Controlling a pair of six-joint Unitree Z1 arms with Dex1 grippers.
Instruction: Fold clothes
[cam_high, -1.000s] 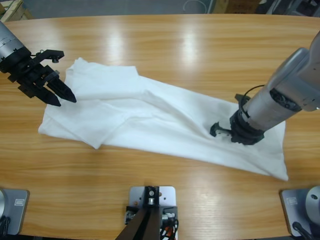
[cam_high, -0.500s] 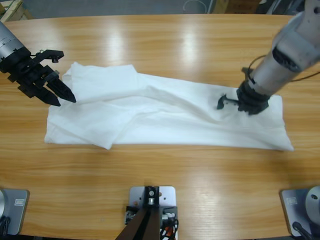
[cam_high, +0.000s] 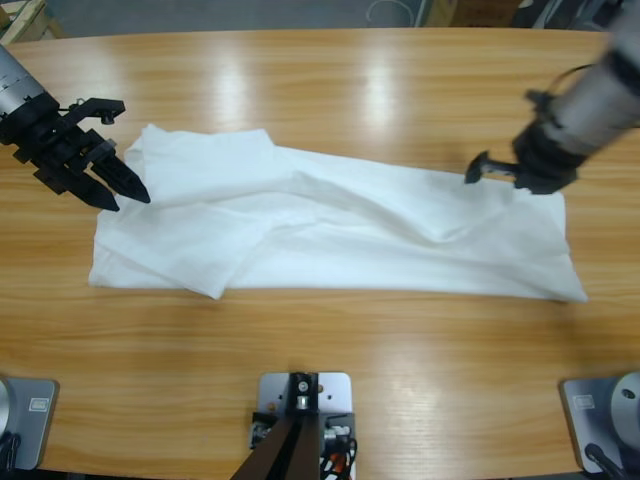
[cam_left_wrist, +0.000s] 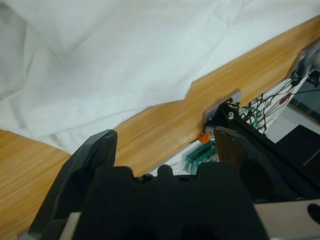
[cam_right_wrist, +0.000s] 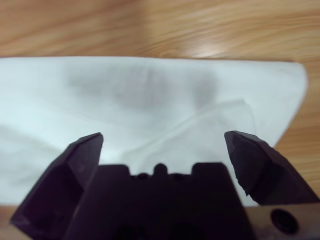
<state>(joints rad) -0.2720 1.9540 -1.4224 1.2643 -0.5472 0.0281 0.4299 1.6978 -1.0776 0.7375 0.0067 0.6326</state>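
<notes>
One T-shirt lies across the middle of the desk, spread into a long flat band running from nine o'clock to three o'clock, with a folded layer doubled over at its nine o'clock end. I judge it is stretched out this way so that a fold can be made along its length.

Two grippers are in view, neither holding anything. The left gripper hovers at the shirt's ten o'clock corner, tips pointing down at the cloth edge, jaws well apart; its wrist view shows the gap between them empty, with cloth and bare desk beyond. The right gripper hangs over the two o'clock corner, jaws wide apart above the cloth, passing over that corner without taking it.
</notes>
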